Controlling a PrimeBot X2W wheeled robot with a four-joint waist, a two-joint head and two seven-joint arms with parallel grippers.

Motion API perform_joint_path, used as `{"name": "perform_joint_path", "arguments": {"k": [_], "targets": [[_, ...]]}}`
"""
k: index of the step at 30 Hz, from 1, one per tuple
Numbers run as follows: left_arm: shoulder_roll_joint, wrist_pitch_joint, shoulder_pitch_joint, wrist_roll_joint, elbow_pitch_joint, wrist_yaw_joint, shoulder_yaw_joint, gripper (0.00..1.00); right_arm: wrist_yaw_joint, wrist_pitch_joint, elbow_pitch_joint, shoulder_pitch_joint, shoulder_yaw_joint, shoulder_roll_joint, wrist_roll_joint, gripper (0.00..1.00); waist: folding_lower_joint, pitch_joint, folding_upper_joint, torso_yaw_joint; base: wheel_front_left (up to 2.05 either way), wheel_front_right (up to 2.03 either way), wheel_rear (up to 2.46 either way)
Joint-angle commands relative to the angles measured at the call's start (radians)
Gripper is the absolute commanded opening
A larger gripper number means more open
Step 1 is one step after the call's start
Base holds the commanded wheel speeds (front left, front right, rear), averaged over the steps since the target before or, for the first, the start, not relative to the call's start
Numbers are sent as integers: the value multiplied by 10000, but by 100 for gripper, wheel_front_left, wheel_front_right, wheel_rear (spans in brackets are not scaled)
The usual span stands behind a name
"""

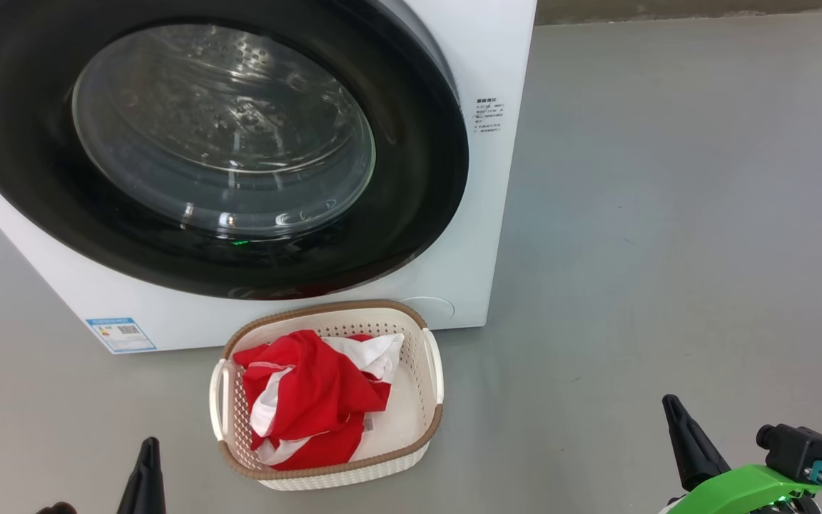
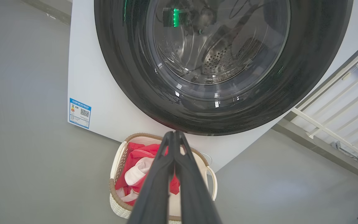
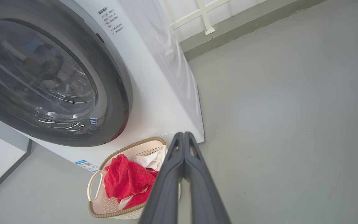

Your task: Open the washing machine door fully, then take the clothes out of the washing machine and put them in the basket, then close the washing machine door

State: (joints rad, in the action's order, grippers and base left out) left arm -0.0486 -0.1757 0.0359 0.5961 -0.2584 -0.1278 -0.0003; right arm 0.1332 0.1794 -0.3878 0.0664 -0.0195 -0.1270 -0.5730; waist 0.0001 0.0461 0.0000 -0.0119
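The white washing machine [image 1: 468, 178] stands on the grey floor with its round black-rimmed door [image 1: 211, 150] shut flat against the front. Just in front of it sits the cream basket [image 1: 434, 389] holding the red and white clothes [image 1: 311, 400]. My left gripper [image 1: 147, 446] is at the lower left, short of the basket, and shut on nothing. My right gripper [image 1: 670, 404] is at the lower right, well right of the basket, also shut and empty. In the left wrist view the closed fingertips [image 2: 174, 133] point over the basket [image 2: 117, 155]. In the right wrist view the fingertips [image 3: 183, 134] meet beside the basket [image 3: 93, 186].
A blue label [image 1: 120, 334] is stuck low on the machine's front. A white railing [image 2: 337, 109] runs along the wall behind the machine. Open grey floor [image 1: 668, 214] stretches to the right of the machine and basket.
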Motion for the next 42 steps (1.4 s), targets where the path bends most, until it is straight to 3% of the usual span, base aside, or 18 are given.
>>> {"name": "perform_joint_path", "arguments": {"k": [1, 42], "targets": [[-107, 72, -354, 243, 203, -6, 167, 0, -5, -54, 287, 256, 29, -48, -311, 0, -1, -5, 0, 1, 0, 0, 0], [-83, 1244, -809, 4412, 175, -16, 561, 0, -14, -1266, 767, 323, 582, 295, -4530, 0, -1, -184, 0, 51, 0, 0, 0]]}}
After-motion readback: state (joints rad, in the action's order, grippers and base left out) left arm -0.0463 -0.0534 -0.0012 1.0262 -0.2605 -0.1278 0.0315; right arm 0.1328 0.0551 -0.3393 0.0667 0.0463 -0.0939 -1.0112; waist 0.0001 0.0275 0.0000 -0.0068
